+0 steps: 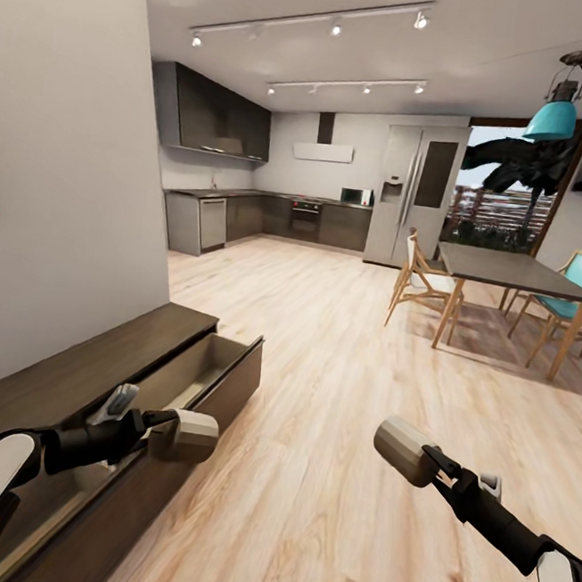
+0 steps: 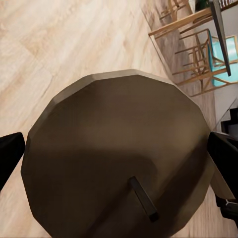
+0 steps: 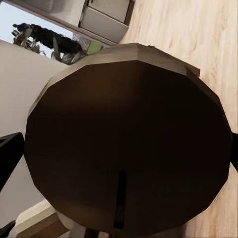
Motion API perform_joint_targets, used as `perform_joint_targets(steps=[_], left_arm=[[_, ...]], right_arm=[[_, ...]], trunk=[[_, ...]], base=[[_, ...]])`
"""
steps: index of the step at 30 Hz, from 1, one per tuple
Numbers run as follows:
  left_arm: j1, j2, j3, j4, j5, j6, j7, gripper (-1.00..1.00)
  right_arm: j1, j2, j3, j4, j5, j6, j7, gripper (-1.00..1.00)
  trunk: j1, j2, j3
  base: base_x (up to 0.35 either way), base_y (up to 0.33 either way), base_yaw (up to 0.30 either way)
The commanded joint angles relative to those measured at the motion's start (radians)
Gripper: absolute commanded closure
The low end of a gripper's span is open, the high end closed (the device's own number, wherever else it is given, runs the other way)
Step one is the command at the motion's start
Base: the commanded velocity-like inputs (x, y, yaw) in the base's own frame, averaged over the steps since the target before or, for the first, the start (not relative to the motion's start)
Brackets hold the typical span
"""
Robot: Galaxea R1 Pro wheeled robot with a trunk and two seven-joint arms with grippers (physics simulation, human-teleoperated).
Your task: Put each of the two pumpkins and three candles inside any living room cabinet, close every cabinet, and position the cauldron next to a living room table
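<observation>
You have a candle [image 1: 184, 435] clenched in your left tool [image 1: 169, 428], right beside the cabinet's [image 1: 95, 369] open drawer [image 1: 194, 379]; your right tool [image 1: 430, 462] grips another candle [image 1: 403, 448] above the floor. You're stowing: lower the left one in and release, then swing the right across.

home | open-plan kitchen [image 1: 273, 208] | fridge [image 1: 415, 196] | dining table [image 1: 517, 272]

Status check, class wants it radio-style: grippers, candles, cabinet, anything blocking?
Left gripper shut on candle, beside open cabinet drawer. Right gripper shut on second candle, over bare floor. Nothing blocking.
</observation>
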Motion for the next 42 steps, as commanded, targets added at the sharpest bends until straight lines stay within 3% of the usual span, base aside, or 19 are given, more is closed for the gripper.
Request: perform_joint_targets(steps=[1,22,42], left_arm=[[-0.001,0.0,0.001,-0.001,0.019,0.003,0.01,1.0],[-0.001,0.0,0.001,-0.001,0.019,0.003,0.01,1.0],[-0.001,0.0,0.001,0.0,0.016,0.003,0.011,1.0]], right_arm=[[-0.001,0.0,-0.002,0.0,-0.008,0.008,0.003,1.0],[-0.001,0.0,-0.003,0.045,-0.008,0.006,0.003,1.0],[-0.001,0.0,-0.003,0.045,-0.006,0.004,0.003,1.0]], trunk=[[0.0,0.0,-0.001],[0.0,0.0,0.003],[0.0,0.0,0.003]], base=[[0.23,0.0,0.0],[0.166,0.065,-0.096],[0.329,0.002,-0.112]])
